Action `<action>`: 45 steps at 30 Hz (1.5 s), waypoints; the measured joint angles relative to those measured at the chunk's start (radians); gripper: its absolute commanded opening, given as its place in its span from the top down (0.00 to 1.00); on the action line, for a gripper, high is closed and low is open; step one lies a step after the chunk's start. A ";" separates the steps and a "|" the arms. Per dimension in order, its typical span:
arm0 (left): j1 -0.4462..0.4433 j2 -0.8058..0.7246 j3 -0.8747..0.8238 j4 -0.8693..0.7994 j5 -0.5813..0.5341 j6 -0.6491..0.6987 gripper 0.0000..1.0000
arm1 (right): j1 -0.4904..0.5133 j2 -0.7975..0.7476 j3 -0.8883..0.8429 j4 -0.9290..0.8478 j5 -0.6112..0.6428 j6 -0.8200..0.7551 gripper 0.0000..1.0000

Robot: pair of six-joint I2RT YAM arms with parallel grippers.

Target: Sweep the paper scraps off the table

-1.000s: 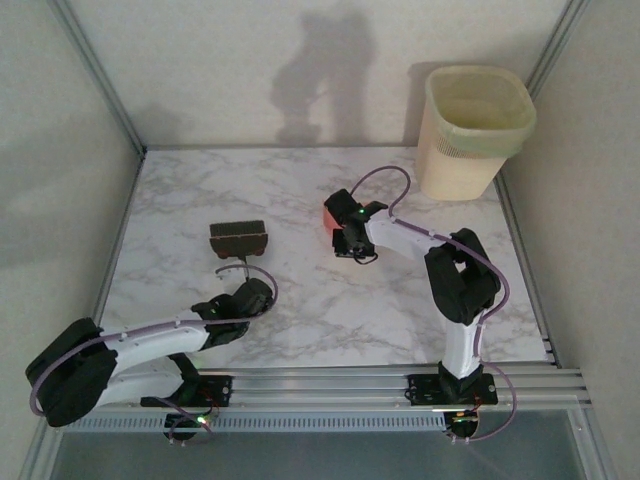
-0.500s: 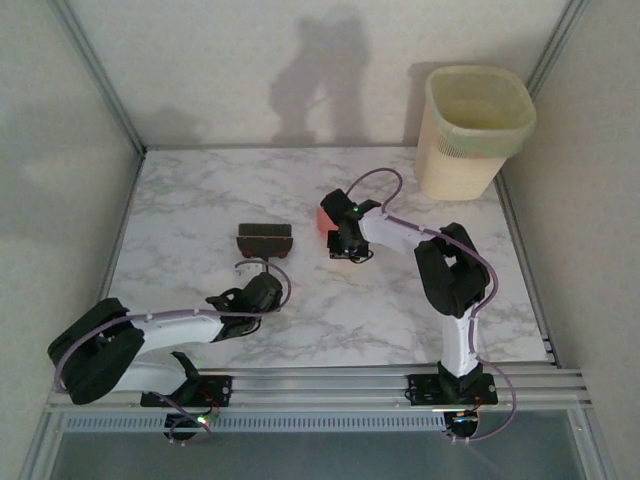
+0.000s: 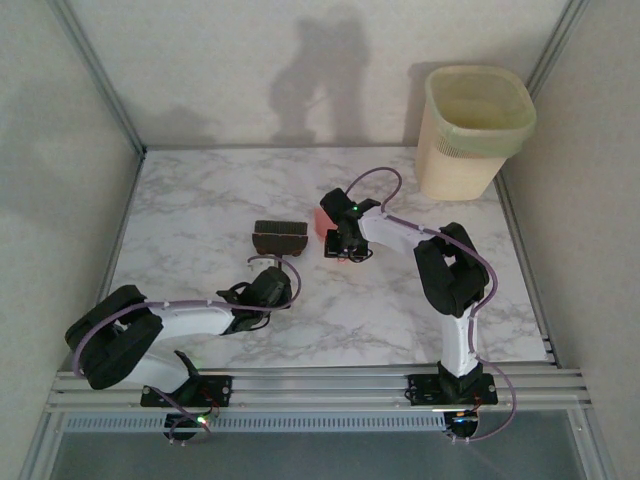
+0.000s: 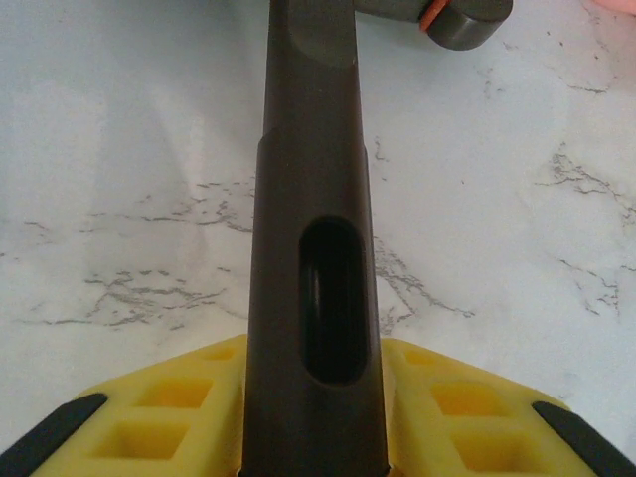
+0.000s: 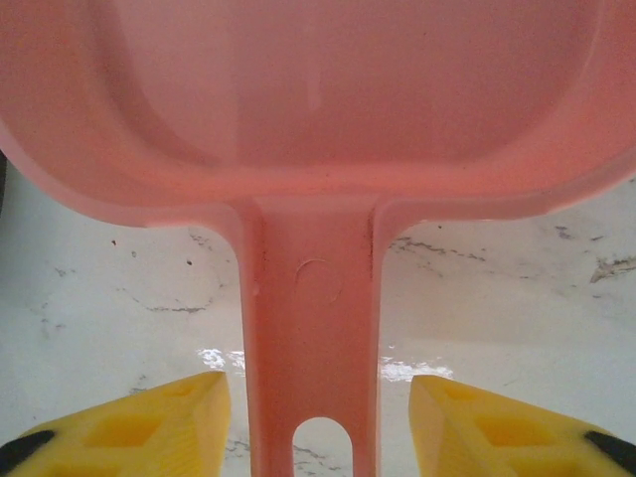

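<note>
My left gripper (image 3: 264,291) (image 4: 316,422) is shut on the handle (image 4: 310,199) of the dark brown hand brush, whose head (image 3: 278,237) rests on the table (image 3: 190,200) just left of the pink dustpan (image 3: 322,222). A thin orange bit (image 4: 430,15) shows at the brush head; I cannot tell what it is. My right gripper (image 3: 346,243) (image 5: 314,437) is open, its yellow fingers (image 5: 149,427) standing apart on either side of the dustpan handle (image 5: 310,328) with a gap on each side. The dustpan's tray (image 5: 318,89) looks bare. The paper scraps are out of view.
A cream waste bin (image 3: 472,130) stands at the back right corner. Plain walls enclose the table on three sides. A metal rail (image 3: 330,385) runs along the near edge, carrying both arm bases.
My left arm carried the brush rightward, closer to the dustpan. My right gripper's jaws have parted from the dustpan handle, and the dustpan has shifted slightly left.
</note>
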 measured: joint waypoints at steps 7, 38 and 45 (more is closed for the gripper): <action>0.000 -0.008 0.000 -0.012 0.000 0.014 0.35 | 0.000 -0.146 -0.159 0.099 0.034 0.008 0.32; 0.006 -0.328 0.504 -0.498 -0.614 -0.195 0.00 | -0.261 -1.271 -0.900 0.513 0.543 -0.063 0.01; 0.347 -0.464 0.275 -0.174 -0.647 -0.006 0.00 | -0.452 -1.133 -1.013 0.795 0.372 -0.444 0.01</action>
